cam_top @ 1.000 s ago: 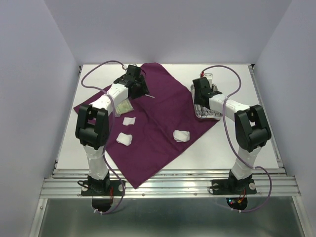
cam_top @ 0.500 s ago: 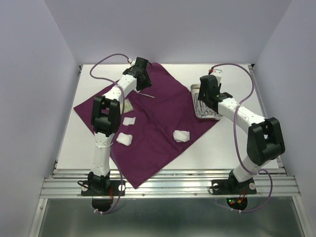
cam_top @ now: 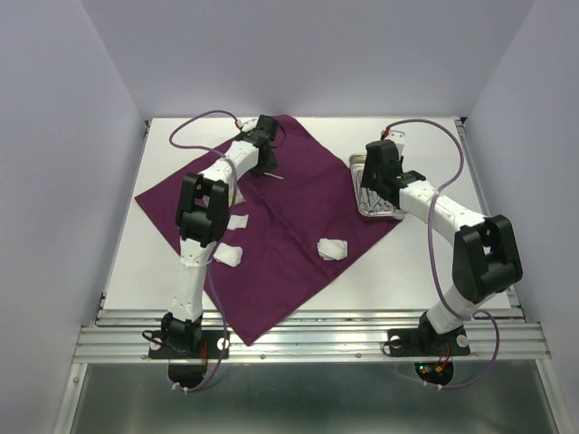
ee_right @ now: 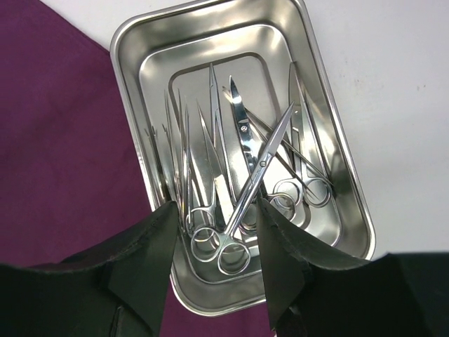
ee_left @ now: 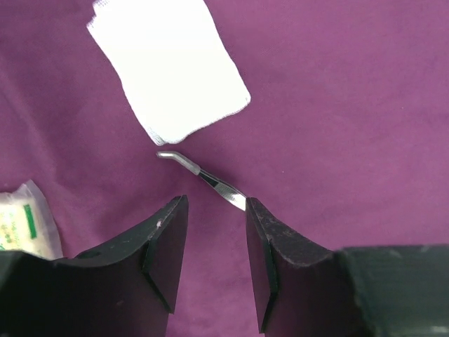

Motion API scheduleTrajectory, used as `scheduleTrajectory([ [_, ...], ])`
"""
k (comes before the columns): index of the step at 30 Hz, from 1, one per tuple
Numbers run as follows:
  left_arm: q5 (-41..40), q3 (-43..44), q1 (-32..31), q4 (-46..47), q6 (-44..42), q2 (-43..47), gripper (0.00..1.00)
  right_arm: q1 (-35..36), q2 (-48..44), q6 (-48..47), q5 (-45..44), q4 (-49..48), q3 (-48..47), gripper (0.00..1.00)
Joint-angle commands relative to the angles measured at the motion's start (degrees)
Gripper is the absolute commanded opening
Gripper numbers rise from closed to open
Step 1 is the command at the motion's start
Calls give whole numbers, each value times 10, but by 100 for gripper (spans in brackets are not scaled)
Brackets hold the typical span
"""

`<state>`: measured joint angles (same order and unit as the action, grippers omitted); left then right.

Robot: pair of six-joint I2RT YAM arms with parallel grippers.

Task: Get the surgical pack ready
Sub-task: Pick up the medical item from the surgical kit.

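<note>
From above, the deep-purple cloth wrap (cam_top: 289,226) lies spread flat on the white surface (cam_top: 136,258) as a diamond, one corner aimed at the arm bases and the opposite corner at the back wall. Three white gauze wads (cam_top: 331,247) sit on it, two toward the left and one right of centre. The small steel tray (cam_top: 354,185) rests at the cloth's right corner, its long axis running front to back. The left gripper (cam_top: 265,164) hangs over the cloth's back part and the right gripper (cam_top: 379,178) over the tray.

In the left wrist view, the left gripper (ee_left: 216,202) has its fingers (ee_left: 165,246) spread apart, holding nothing. A thin silver instrument (ee_left: 203,177) lies on the cloth, running diagonally from upper left to lower right with its bent tip at the upper left; its other end reaches the right finger's tip. A flat gauze square (ee_left: 168,67) lies just beyond the bent tip, and a white packet (ee_left: 24,221) with green print shows at the left edge.

In the right wrist view, the right gripper (ee_right: 216,207) is also spread wide and empty above the tray (ee_right: 119,49). Silver scissor-like instruments (ee_right: 238,161) lie overlapping inside, roughly along the tray's length, ring handles at the near end and tips pointing away. The tray's left side lies on purple cloth (ee_right: 56,140), while white surface (ee_right: 393,105) shows beside its right.
</note>
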<state>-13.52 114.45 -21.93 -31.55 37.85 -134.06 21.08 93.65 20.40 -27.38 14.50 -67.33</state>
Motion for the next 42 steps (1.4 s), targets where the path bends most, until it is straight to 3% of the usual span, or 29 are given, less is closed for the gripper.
scheduleTrajectory([
  [1,-35,37,-14,-16,20,-2,49,3,-8,5,16,-12,-3,54],
  [20,-85,69,-29,-51,50,-48,44,3,-6,1,30,-16,11,55],
  [26,-85,66,-29,-55,49,-55,31,3,-9,1,29,-16,12,55],
  [28,-85,60,-32,-55,48,-49,21,3,-9,2,29,-16,13,55],
  [30,-92,51,-35,-55,44,-39,15,3,-9,3,31,-17,13,54],
  [42,-99,-96,-81,-7,3,130,13,3,-2,5,38,-17,3,54],
])
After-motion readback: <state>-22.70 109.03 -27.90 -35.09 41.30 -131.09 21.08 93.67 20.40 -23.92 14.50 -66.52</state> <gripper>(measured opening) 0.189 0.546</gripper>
